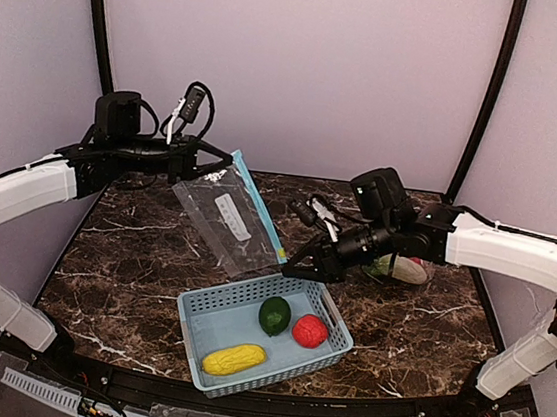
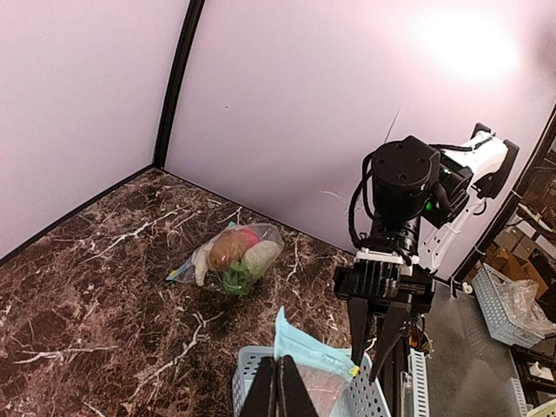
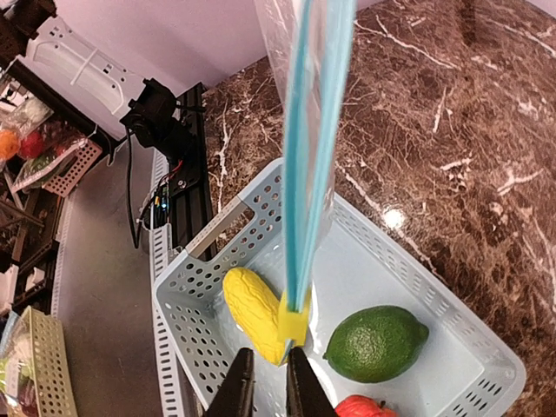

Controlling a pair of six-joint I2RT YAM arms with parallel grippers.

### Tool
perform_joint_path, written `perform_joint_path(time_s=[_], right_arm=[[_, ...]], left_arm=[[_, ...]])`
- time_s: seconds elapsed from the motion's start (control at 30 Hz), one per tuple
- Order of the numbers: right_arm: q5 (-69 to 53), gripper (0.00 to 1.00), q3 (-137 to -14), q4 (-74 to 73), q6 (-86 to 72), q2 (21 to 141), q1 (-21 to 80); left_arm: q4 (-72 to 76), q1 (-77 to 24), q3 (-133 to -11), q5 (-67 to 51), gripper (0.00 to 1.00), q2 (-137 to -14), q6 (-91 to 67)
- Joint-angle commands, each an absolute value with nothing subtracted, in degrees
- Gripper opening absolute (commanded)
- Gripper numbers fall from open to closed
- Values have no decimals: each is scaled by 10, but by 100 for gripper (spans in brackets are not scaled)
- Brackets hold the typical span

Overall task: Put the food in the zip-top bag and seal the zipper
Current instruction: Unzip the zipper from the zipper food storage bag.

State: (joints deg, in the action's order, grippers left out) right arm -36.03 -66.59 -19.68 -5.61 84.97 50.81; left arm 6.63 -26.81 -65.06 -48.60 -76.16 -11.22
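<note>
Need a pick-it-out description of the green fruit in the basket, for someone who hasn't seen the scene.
Start at the light blue basket at the near edge of the marble table. Three toy foods lie inside: yellow corn at the near left, a red fruit at the right, and the dark green round fruit between them, farther back. It is the only green item there, smooth, with a small nub at one end.

Robot lab, marble-pattern table [image 1: 131, 262], plain enclosure walls [image 1: 305, 61], black frame posts [image 1: 99, 17]

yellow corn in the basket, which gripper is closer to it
Right. The right gripper hangs above the basket's far rim, across from the corn; the left gripper is high at the bag's top.
</note>
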Motion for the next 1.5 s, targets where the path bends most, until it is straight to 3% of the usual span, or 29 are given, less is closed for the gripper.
perform_joint_path(time_s=[0.0, 0.13, 0.3, 0.43, 0.9, 1.47], right_arm=[[-335, 26, -652, -185, -73, 823, 515], [-272, 56, -637, -142, -97, 777, 515], [-196, 66, -610, -80, -125, 738, 515], [-164, 67, -606, -42, -134, 734, 515], [-287, 62, -634, -50, -110, 787, 519], [-298, 58, -644, -60, -102, 813, 521]], left_arm=[[94, -264, -642, -535, 1, -756, -115], [110, -270, -645, -613, 1, -773, -129], [84, -299, -657, -665, 1, -791, -116], [30, -323, -673, -669, 1, -798, -74], [16, -356, -676, -674, 1, -802, -61], [16, -357, -676, -678, 1, -798, -59]])
